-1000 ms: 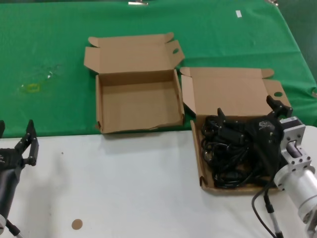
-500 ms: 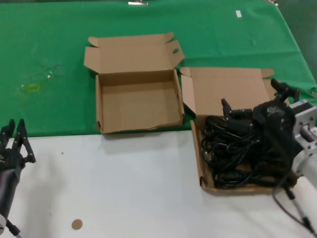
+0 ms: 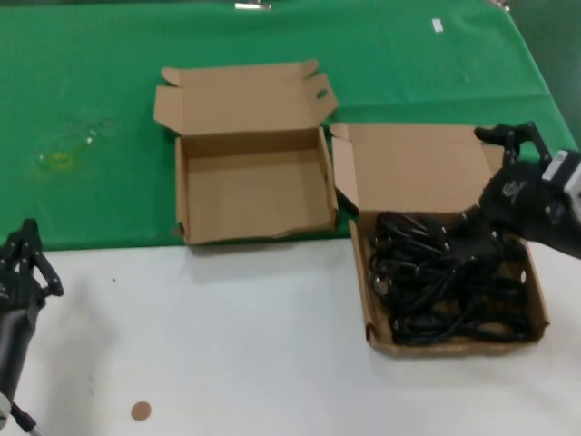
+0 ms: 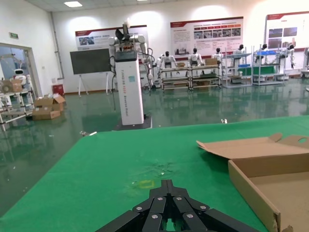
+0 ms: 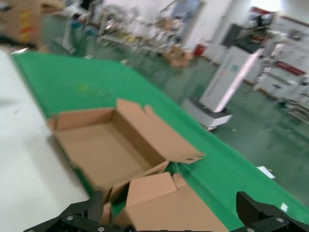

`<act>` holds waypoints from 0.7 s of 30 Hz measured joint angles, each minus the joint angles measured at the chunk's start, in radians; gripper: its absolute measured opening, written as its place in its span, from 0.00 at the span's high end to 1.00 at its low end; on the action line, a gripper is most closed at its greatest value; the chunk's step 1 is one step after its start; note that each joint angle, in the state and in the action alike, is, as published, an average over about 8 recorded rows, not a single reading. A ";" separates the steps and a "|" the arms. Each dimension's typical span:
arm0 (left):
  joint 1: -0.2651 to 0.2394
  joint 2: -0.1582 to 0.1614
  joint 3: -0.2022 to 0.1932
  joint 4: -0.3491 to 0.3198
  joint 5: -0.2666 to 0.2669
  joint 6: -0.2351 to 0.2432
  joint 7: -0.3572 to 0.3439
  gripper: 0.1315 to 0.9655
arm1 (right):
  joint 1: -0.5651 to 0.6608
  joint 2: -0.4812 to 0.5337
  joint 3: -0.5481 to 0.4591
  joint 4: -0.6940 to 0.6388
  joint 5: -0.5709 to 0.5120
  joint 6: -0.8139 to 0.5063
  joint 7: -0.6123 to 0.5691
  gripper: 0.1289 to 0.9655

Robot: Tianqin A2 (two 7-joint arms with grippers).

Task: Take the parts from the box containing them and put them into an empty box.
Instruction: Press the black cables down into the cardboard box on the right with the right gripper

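A green cloth (image 3: 100, 82) covers the far half of the table and a bare white surface (image 3: 245, 345) the near half, with a hall of racks and posters behind. The shallow brown cardboard box with splayed lid ears (image 3: 254, 195) sits empty at the middle, straddling the cloth's edge. Just to its right, the similar brown box with the broad folded-back lid (image 3: 418, 168) holds a tangle of black cables and parts (image 3: 445, 286), which is probably why the right gripper (image 3: 508, 136) hangs over its far right corner, fingers spread wide and empty. The arm hides that corner of the lid. The left gripper (image 3: 23, 259) waits at the near left edge, fingers nearly together, holding nothing. Individual parts in the tangle cannot be told apart.
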 joint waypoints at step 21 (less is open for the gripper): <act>0.000 0.000 0.000 0.000 0.000 0.000 0.000 0.99 | 0.429 -0.040 -0.105 -0.247 -0.301 -0.860 -0.216 0.00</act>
